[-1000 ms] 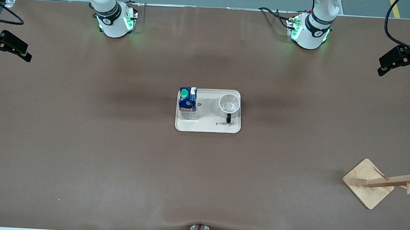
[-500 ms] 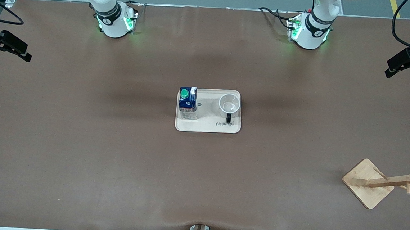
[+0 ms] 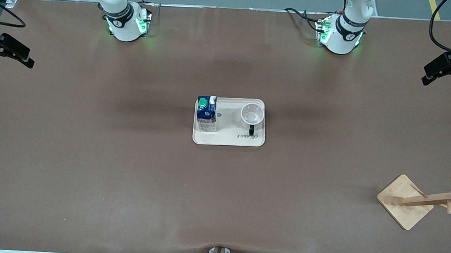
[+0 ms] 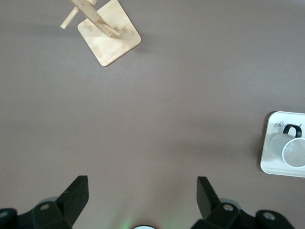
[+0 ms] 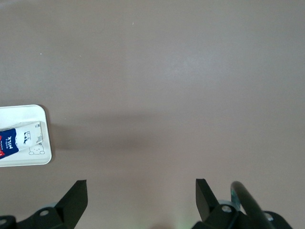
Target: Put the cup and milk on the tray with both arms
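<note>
The left gripper [image 3: 437,72] has stayed near its own end of the table over the last second, hardly moving; the right gripper [image 3: 10,50] has barely stirred. Both hang released and empty, jaws spread wide over bare brown tabletop [image 3: 127,175], as each wrist view shows (left gripper [image 4: 143,195], right gripper [image 5: 141,198]).

Well apart from both, at the middle of the table, sits the cream tray [image 3: 228,140], its cursive "Rabbit" lettering [image 3: 247,136] along the edge nearer the front camera. The milk [image 3: 206,114] stands upright on the tray's end toward the right arm, green cap on top; the right wrist view catches the word "MILK" in white on its dark-blue side [image 5: 10,141], with a small bear drawing [image 5: 34,150] on the tray beside it. The cup [image 3: 252,114] stands upright on the end toward the left arm, its black handle turned toward the front camera.

A wooden rack [image 3: 422,200] stands near the left arm's end, nearer the front camera than the tray.
</note>
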Motion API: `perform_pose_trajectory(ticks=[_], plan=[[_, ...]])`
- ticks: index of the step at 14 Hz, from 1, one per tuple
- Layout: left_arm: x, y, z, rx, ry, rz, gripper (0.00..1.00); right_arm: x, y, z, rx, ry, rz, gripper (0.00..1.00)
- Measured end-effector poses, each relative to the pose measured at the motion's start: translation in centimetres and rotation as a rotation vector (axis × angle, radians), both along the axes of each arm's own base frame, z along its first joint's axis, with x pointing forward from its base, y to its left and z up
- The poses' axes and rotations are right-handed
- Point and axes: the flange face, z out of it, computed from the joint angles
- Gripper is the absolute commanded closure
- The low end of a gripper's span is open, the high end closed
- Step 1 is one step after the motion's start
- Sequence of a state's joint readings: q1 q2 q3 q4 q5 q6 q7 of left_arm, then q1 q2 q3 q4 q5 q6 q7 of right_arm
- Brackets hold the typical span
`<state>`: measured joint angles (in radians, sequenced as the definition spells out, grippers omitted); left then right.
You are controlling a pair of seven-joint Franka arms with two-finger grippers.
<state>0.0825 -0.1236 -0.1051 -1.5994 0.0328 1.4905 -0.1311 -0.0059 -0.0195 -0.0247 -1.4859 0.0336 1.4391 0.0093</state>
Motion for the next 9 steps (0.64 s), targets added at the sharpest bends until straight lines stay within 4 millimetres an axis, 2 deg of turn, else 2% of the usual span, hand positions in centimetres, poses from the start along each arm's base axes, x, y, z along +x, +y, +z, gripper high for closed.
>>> perform_pose_trajectory(ticks=[5, 9], plan=[[0.0, 0.1, 0.0, 0.0, 0.0, 0.001, 0.0, 0.3, 0.3, -0.2, -0.06, -0.007, 0.013, 0.0], [0.0, -0.1, 0.0, 0.0, 0.001, -0.002, 0.0, 0.9, 0.6, -1.2, -0.064, 0.011, 0.019, 0.0]])
